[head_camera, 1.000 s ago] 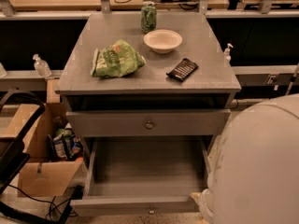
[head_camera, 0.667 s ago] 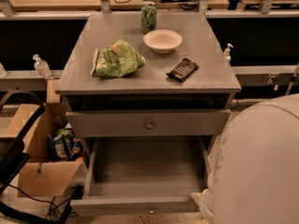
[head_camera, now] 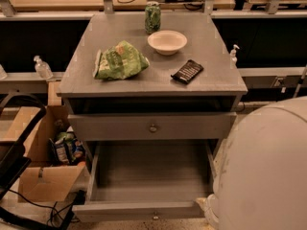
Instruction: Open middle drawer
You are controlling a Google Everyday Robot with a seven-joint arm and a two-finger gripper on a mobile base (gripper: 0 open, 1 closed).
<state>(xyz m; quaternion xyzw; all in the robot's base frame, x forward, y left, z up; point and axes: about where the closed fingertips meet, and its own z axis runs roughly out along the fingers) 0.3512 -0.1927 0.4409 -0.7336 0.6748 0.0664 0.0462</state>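
Grey wooden cabinet (head_camera: 81, 80) fills the centre, seen from above and in front. The middle drawer (head_camera: 115, 126) is shut, front flush with the cabinet face, its small round metal knob (head_camera: 153, 127) at centre. Just above it is a dark, shadowed slot (head_camera: 153, 104) under the top. Below it the bottom drawer (head_camera: 148, 176) is pulled well out, plain grey inside, with its own knob at the lower edge of the frame.

On the cabinet top:
- green crumpled chip bag (head_camera: 119, 60), left of centre
- white bowl (head_camera: 167, 41), toward the back
- green can (head_camera: 152, 17), upright, just behind the bowl
- dark flat snack packet (head_camera: 187, 71), right of centre, lying at an angle

A clear pump bottle (head_camera: 42, 67) stands on the ledge to the left, and a smaller bottle (head_camera: 234, 53) is at the cabinet's right edge. An open cardboard box (head_camera: 43, 176) sits on the floor at lower left, with packets inside.

A white rounded robot shell (head_camera: 264, 166) covers the lower right corner, beside the open bottom drawer. The gripper is partly in frame at the bottom edge, about half open and holding nothing.
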